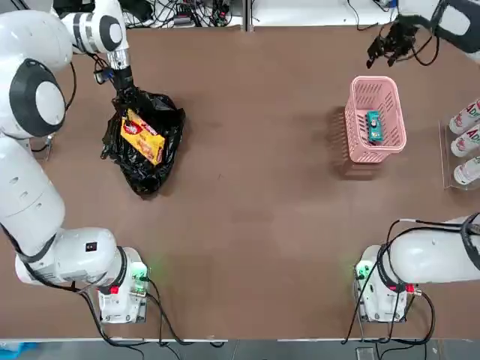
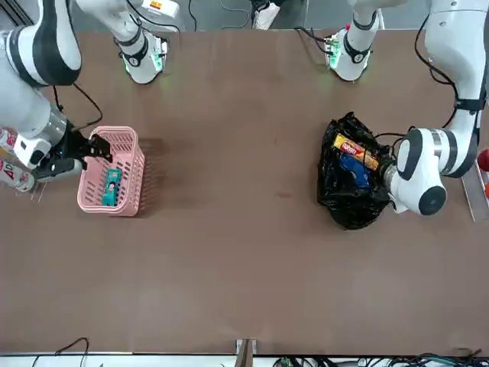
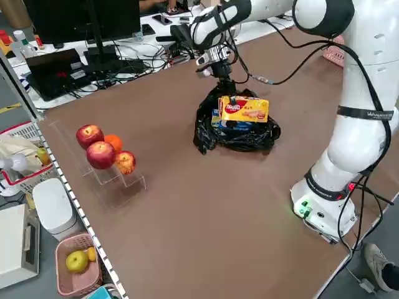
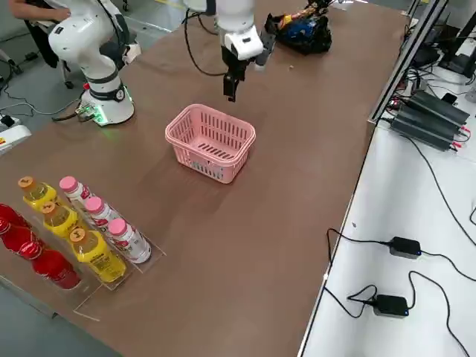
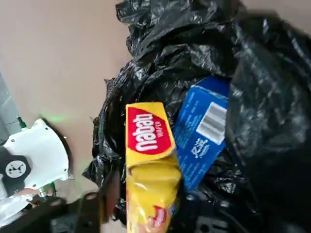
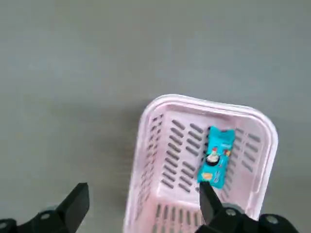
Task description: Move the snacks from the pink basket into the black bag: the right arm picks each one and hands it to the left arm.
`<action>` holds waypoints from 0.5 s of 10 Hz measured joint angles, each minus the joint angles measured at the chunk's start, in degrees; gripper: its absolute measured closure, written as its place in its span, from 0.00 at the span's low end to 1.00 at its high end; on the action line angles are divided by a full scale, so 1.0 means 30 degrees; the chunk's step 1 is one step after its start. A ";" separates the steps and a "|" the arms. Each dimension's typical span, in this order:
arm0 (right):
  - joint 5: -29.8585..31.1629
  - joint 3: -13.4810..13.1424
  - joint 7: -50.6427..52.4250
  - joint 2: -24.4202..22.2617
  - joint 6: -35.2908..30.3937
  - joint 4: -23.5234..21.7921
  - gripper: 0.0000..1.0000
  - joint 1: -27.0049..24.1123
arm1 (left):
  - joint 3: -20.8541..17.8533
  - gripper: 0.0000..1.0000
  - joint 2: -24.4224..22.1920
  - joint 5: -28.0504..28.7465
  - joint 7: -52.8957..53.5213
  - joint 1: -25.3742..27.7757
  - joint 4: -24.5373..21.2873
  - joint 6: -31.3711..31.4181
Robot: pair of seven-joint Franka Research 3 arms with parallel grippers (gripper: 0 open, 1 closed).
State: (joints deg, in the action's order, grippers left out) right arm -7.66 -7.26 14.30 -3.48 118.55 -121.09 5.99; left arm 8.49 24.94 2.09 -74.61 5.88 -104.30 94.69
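The black bag [image 1: 154, 176] lies at the far left of the table with its mouth open. A yellow snack [image 1: 142, 136] with a red logo sticks out of it on top of a blue snack [image 5: 204, 126]. My left gripper [image 1: 126, 96] reaches into the bag's far edge. In the left wrist view its fingers [image 5: 99, 208] stand open on either side of the yellow snack [image 5: 150, 160]. The pink basket [image 1: 386, 90] stands at the far right and holds one teal snack [image 1: 374, 126]. My right gripper [image 1: 386, 46] hovers open and empty just beyond the basket's far rim.
Bottles [image 1: 466, 139] on a clear stand line the table's right edge beside the basket. Red and orange fruits [image 3: 101, 152] sit on a clear stand at the left edge. Cables run along the far edge. Brown tabletop [image 1: 262, 165] separates bag and basket.
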 joint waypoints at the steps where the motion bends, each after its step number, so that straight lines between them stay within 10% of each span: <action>1: 0.0000 -0.0009 0.0791 -0.0012 0.1122 -0.0959 0.00 -0.0543 | 0.0002 0.22 -0.0184 0.0000 -0.0102 0.0114 0.0375 0.0005; 2: 0.0000 -0.0007 0.1098 -0.0029 0.2041 -0.1742 0.00 -0.0760 | 0.0052 0.05 -0.0428 0.0000 -0.0239 0.0099 0.0837 0.0000; 5: 0.0003 0.0014 0.1692 -0.0058 0.5130 -0.3887 0.00 -0.0843 | 0.0149 0.00 -0.1252 -0.0682 -0.0399 0.0104 0.2307 -0.0065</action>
State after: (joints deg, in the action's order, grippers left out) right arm -7.65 -7.22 19.37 -3.66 133.93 -132.75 3.46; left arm 8.93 21.18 0.04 -75.80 6.19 -97.38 94.49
